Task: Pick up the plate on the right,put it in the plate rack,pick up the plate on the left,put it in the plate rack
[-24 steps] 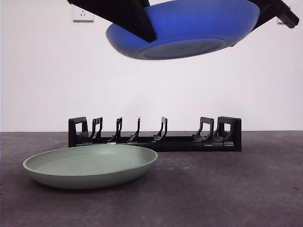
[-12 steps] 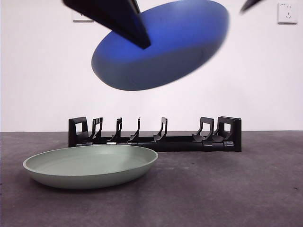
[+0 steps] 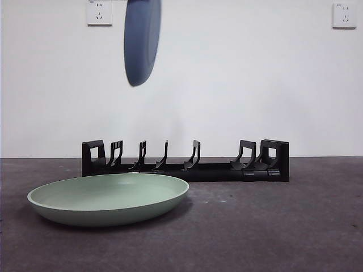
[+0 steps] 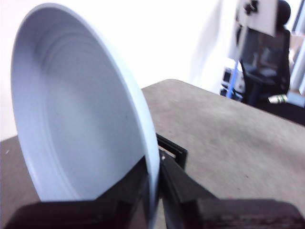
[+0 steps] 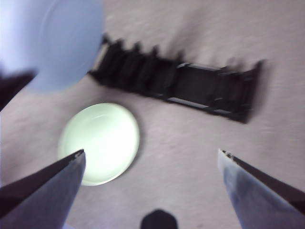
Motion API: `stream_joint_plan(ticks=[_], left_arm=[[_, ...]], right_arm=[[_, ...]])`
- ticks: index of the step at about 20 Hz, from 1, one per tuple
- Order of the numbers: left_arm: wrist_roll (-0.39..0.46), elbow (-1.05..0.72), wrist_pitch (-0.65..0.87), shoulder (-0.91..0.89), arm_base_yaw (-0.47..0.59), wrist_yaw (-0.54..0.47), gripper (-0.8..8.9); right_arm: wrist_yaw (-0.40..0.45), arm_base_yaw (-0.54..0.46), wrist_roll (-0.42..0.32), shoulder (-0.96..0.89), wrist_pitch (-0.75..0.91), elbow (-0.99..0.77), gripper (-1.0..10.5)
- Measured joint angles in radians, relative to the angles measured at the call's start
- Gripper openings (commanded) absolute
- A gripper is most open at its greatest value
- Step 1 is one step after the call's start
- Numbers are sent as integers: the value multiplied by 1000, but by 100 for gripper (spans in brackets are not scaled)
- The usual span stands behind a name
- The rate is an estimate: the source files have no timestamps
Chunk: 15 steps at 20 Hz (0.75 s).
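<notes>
A blue plate (image 3: 142, 39) hangs on edge, high above the left part of the plate rack (image 3: 185, 161). My left gripper (image 4: 153, 183) is shut on the blue plate's rim (image 4: 143, 124), one jaw on each side. The rack, long, low and black with curved prongs, stands at the back of the table with nothing in it (image 5: 178, 81). A pale green plate (image 3: 109, 198) lies flat in front of the rack's left half (image 5: 101, 142). My right gripper (image 5: 150, 164) is open, high over the table and empty. The blue plate (image 5: 52, 43) also shows in the right wrist view.
The dark table (image 3: 272, 226) runs to a white wall with two power sockets (image 3: 99, 12). An office chair (image 4: 264, 67) stands beyond the table's far edge in the left wrist view.
The blue plate has turned from nearly flat to standing on edge and moved left. The second gripper has let go of it and gone up out of the front view.
</notes>
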Motion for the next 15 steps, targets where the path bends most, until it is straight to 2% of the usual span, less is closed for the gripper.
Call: stream_joint_plan(ticks=[2, 6, 15], left_arm=[[-42, 0, 35, 52, 46, 15, -9], [-79, 0, 100, 169, 92, 30, -9], [-64, 0, 177, 349, 125, 29, -9]], right_arm=[[-27, 0, -3, 0, -5, -5, 472], [-30, 0, -4, 1, -16, -10, 472], [-30, 0, -8, 3, -22, -11, 472]])
